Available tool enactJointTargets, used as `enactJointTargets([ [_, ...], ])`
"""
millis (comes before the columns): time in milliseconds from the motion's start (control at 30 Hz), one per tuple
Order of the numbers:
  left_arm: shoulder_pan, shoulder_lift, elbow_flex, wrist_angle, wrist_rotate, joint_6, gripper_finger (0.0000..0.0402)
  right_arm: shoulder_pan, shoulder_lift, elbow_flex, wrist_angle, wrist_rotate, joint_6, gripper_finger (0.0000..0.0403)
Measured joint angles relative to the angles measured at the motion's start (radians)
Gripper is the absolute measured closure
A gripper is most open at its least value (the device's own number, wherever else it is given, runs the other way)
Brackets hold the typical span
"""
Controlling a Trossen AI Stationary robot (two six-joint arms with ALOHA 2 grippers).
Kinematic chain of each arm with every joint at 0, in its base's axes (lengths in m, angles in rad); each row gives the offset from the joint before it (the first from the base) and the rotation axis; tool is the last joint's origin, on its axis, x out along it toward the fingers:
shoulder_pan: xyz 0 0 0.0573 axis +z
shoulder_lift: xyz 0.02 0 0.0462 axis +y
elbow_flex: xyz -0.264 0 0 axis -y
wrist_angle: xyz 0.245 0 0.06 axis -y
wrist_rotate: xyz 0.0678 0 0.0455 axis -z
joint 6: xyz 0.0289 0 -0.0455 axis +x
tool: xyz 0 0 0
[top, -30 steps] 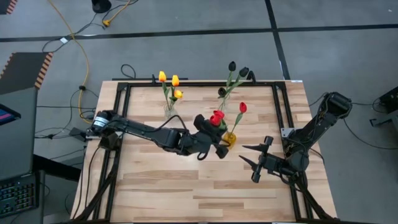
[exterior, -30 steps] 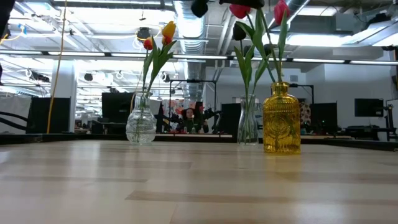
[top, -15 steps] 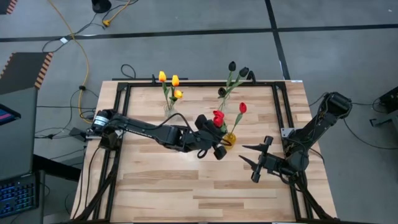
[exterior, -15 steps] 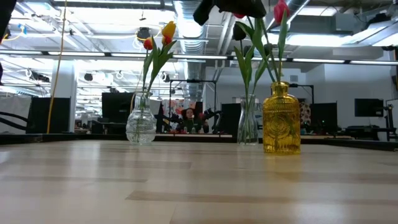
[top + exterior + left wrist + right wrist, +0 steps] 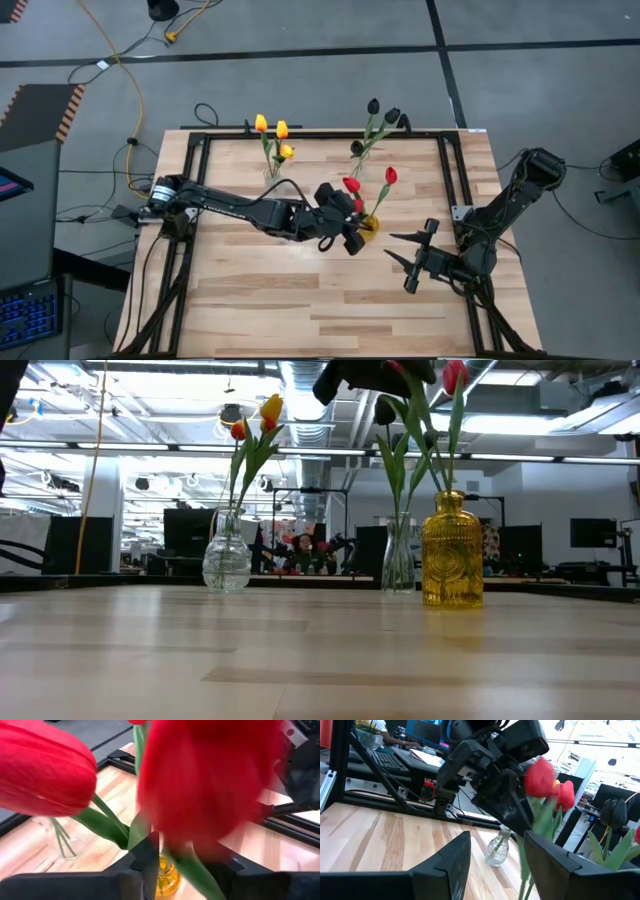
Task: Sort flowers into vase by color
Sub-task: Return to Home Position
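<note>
As the left pincer (image 5: 351,238), now opening, is still over the yellow vase (image 5: 370,222), the red tulips (image 5: 390,174) stand in it partly covered. The right pincer (image 5: 392,247) waits released, well apart. Sorting looks done.

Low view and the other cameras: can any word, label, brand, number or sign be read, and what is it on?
No text can be read in any view.
Yellow vase: no label or lettering seen.
Screens in the room behind the table: whatever they show is too small to read.
</note>
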Motion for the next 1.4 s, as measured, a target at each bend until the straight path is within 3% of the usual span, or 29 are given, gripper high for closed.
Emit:
enactJointTargets([
  [300, -0.012, -0.080, 0.000, -0.084, 0.242, -0.016, 0.0281, 0.001, -0.013, 0.000, 0.000, 0.000, 0.001, 0.0196],
  [633, -0.082, -0.213, 0.000, -0.216, 0.164, -0.005, 0.0288, -0.008, -0.124, 0.000, -0.048, 0.000, -0.026, 0.0251],
  [800, -0.157, -0.277, 0.000, -0.291, 0.052, 0.064, 0.0294, -0.067, -0.231, 0.000, -0.170, 0.000, -0.043, 0.0313],
  [900, -0.188, -0.306, 0.000, -0.362, 0.018, 0.083, 0.0317, -0.117, -0.312, 0.000, -0.235, -0.013, -0.035, 0.0361],
  [1033, -0.192, -0.328, 0.000, -0.436, 0.015, 0.127, 0.0369, -0.207, -0.449, 0.000, -0.425, -0.181, 0.056, 0.0385],
  [1100, -0.172, -0.334, 0.000, -0.445, 0.012, 0.168, 0.0392, -0.279, -0.524, 0.000, -0.581, -0.360, 0.167, 0.0377],
  [1233, -0.109, -0.334, 0.000, -0.446, 0.082, 0.254, 0.0398, -0.485, -0.634, 0.000, -0.843, -0.746, 0.386, 0.0372],
  [1400, -0.024, -0.334, -0.006, -0.442, 0.138, 0.331, 0.0401, -0.717, -0.675, 0.000, -0.921, -0.880, 0.452, 0.0385],
])
